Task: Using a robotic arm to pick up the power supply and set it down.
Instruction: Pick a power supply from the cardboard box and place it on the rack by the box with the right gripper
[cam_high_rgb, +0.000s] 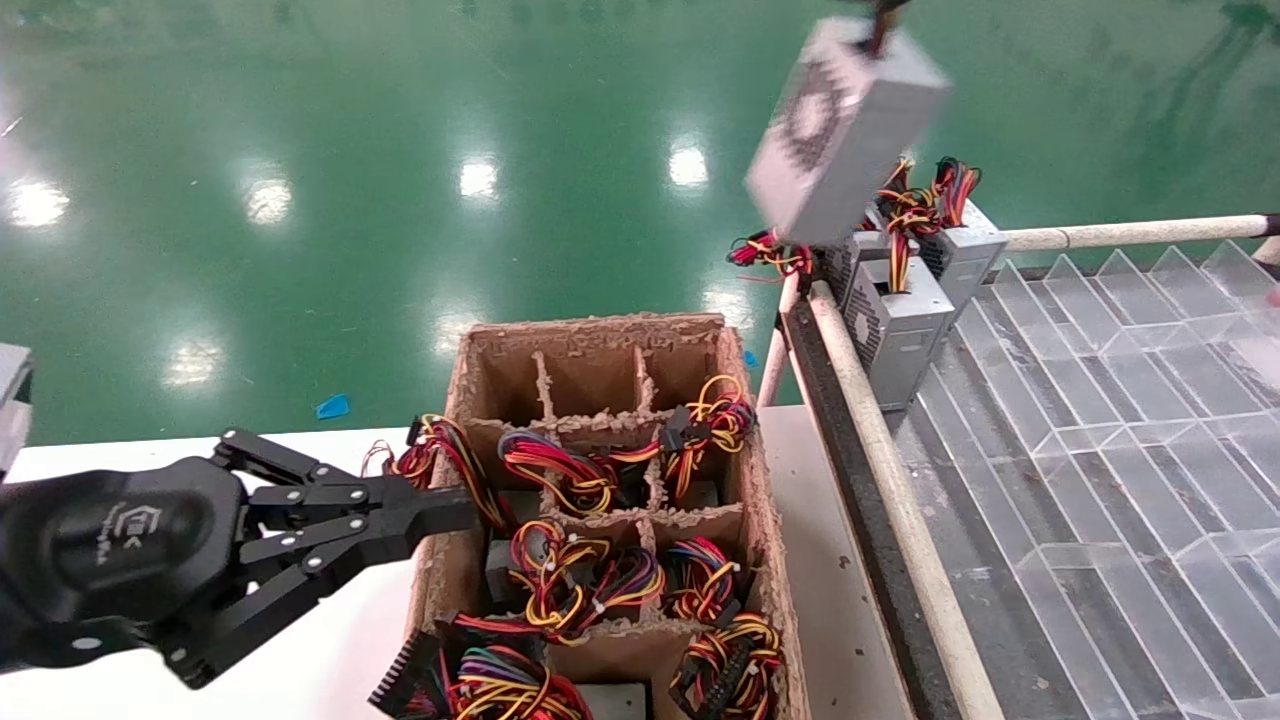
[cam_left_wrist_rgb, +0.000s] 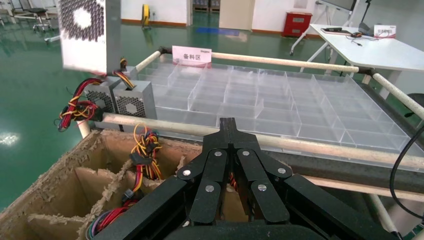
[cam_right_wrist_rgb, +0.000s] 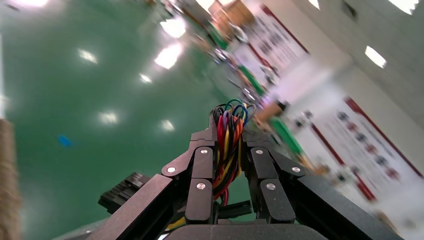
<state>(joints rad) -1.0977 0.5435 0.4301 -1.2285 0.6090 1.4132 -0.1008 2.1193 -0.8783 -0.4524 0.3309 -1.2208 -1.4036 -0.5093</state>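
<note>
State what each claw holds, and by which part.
Right claw grips the power supply by its wire bundle, the box hanging in the air. Left claw is shut on nothing.

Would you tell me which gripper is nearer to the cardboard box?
Left. The left gripper reaches the cardboard box at its near-left wall; the right gripper is up at the far right, holding the power supply by its wires.

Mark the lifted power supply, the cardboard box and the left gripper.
power supply (cam_high_rgb: 840, 130): head view, grey side panel.
cardboard box (cam_high_rgb: 600, 335): head view, far wall's torn top edge.
left gripper (cam_left_wrist_rgb: 229, 125): left wrist view, between the closed fingertips.
</note>
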